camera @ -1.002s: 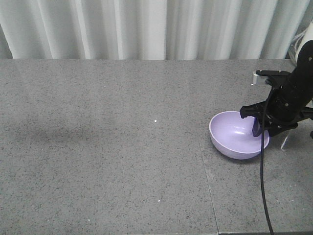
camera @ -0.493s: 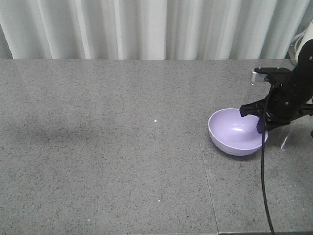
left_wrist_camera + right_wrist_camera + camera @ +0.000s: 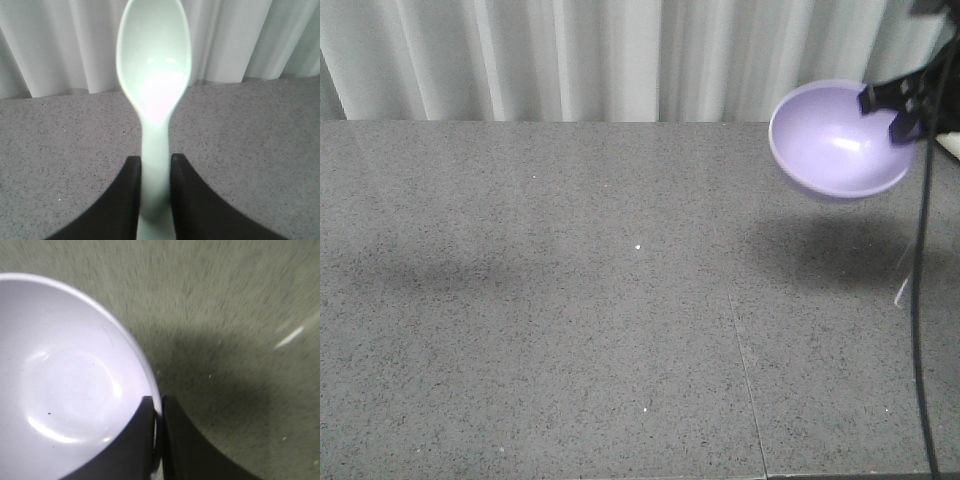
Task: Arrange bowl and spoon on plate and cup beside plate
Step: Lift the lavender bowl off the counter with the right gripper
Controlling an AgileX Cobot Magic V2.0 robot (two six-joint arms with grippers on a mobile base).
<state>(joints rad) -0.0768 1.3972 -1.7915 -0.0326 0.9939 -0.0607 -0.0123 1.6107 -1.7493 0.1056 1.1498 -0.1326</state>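
Front-facing view: right fingers [image 3: 177, 440] in view near frame edge, clamped on rim of bowl [image 3: 835, 140], which is empty and held above the bench [image 3: 570, 300]. Left fingers [image 3: 187, 200] clamped on spoon [image 3: 154, 75] handle, its end out of frame.

the small round lavender-purple plastic bowl [image 3: 835, 140] hangs in the air at the right, well above the grey table [image 3: 570, 300], tilted so its glossy inside faces the front view. the right gripper [image 3: 157, 407] pinches its rim, one dark finger inside and one outside. the short pale mint-green plastic spoon [image 3: 155, 75] sticks straight out of the left gripper [image 3: 155, 165], flat handle clamped, the hollow of its oval head showing.
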